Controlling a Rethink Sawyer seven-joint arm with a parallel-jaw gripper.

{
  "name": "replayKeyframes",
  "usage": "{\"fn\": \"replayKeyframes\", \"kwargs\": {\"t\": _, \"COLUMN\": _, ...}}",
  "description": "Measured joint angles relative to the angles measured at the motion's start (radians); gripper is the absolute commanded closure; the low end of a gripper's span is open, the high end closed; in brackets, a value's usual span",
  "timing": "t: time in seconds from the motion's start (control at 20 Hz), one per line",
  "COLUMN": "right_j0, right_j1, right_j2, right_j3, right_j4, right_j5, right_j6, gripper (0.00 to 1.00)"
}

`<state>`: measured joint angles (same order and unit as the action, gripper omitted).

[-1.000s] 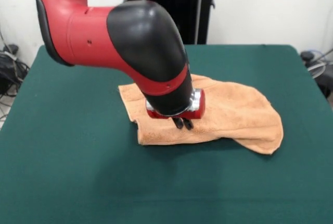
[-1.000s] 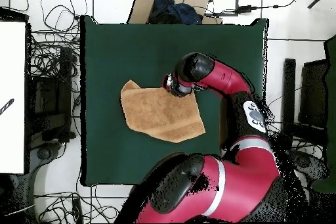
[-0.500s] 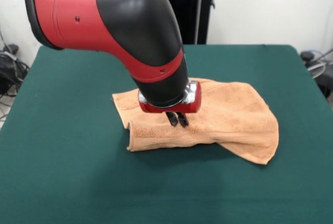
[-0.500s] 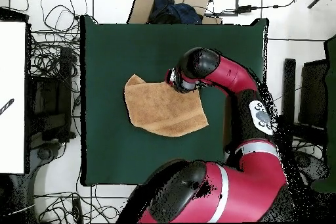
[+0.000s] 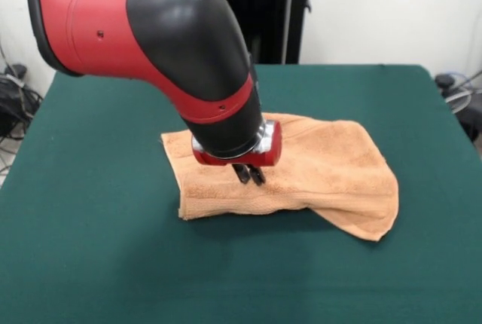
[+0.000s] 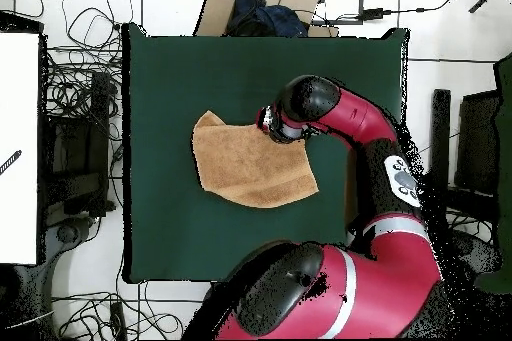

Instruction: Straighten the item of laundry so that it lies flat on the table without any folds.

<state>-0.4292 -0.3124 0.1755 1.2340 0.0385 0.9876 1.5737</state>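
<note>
Peach terry towel [image 5: 316,173], doubled at frame centre, sits pinched in your pincer [image 5: 248,175], apparently to drag it flat across the green worktop [image 5: 90,264].

The red arm [image 6: 345,122] reaches over a rumpled orange towel [image 6: 250,162] on the green table [image 6: 200,67].

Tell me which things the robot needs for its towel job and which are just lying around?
For the job:
- orange towel, still folded over
- green table under it
- gripper, fingers close together, down on the towel

Just lying about:
- tangled cables on the floor beside the table
- cardboard box past the table's end
</note>
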Motion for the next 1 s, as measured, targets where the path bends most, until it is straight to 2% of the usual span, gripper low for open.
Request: {"fn": "replayKeyframes", "kwargs": {"t": 1.0, "right_j0": -0.005, "right_j1": -0.006, "right_j2": 0.000, "right_j3": 0.000, "right_j4": -0.002, "right_j5": 0.000, "right_j6": 0.000, "gripper": 1.00}}
